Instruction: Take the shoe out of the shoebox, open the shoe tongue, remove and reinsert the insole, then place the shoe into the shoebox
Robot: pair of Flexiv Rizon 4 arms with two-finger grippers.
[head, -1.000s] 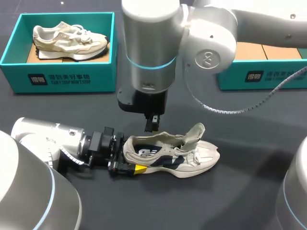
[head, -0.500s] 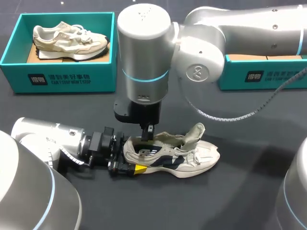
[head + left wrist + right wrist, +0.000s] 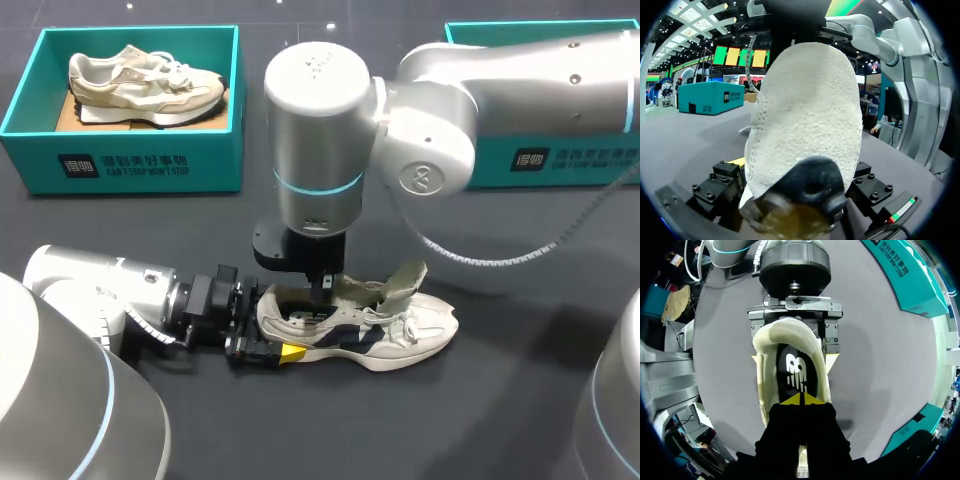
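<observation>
The cream-and-navy mesh sneaker point(image 3: 395, 330) is clamped at the heel between the spread fingers of the left claw point(image 3: 794, 359), its toe pointed straight away from that claw along the dark grey tabletop point(image 3: 480, 420). The right claw point(image 3: 802, 399), tips pressed together, is held vertically in the shoe's opening, just above the black insole point(image 3: 796, 372). The left arm is stretched low and level.

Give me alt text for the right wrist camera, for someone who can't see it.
Looking down into a cream shoe, the right gripper, its yellow tips together, is poised at the dark insole inside. The left gripper clamps the shoe's heel from both sides, on the grey table.
</observation>
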